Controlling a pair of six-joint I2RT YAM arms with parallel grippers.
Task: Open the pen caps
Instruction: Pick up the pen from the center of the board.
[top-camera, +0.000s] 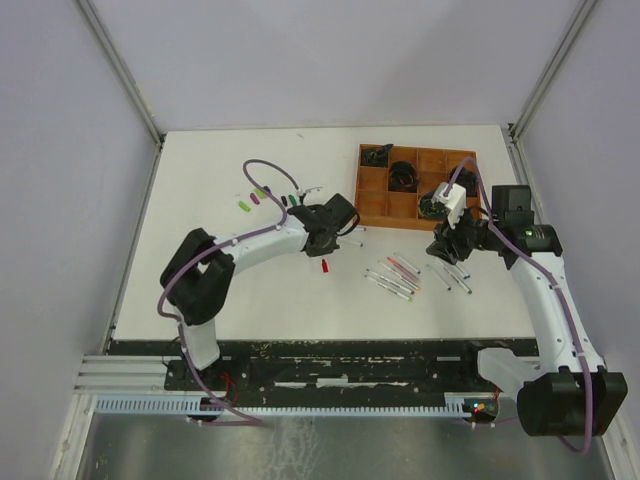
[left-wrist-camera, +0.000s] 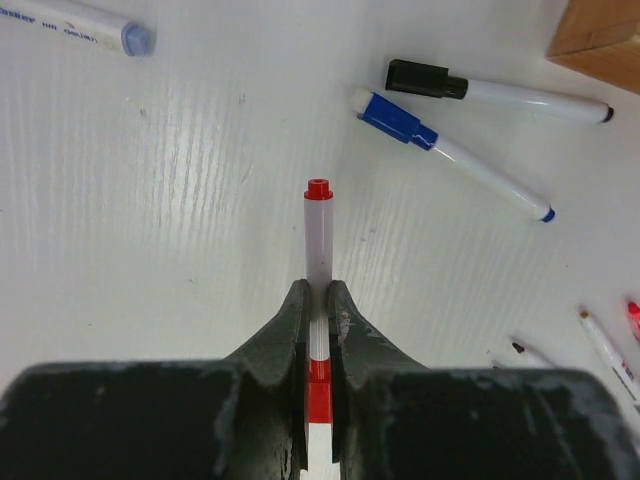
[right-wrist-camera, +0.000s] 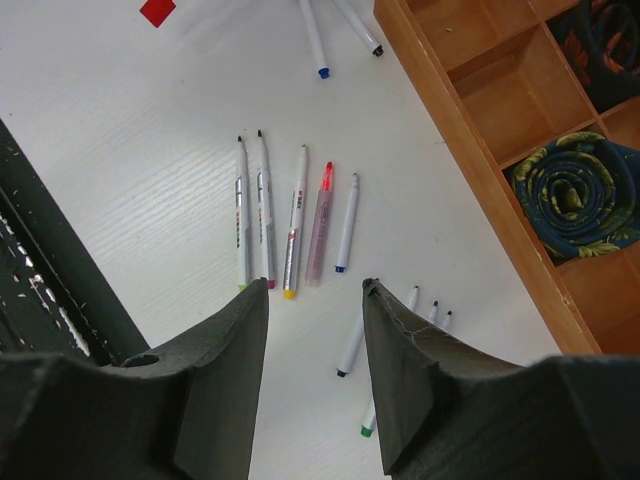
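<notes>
A white-barrelled pen (left-wrist-camera: 318, 240) with a small red end sits clamped in the left hand (left-wrist-camera: 318, 298), pointing to 12 o'clock. At its 2 o'clock lie a black-capped pen (left-wrist-camera: 500, 92) and a blue-capped pen (left-wrist-camera: 450, 158). Five uncapped pens (right-wrist-camera: 290, 215) lie in a row. Green and pink caps lie at the hand's 10 o'clock.
</notes>
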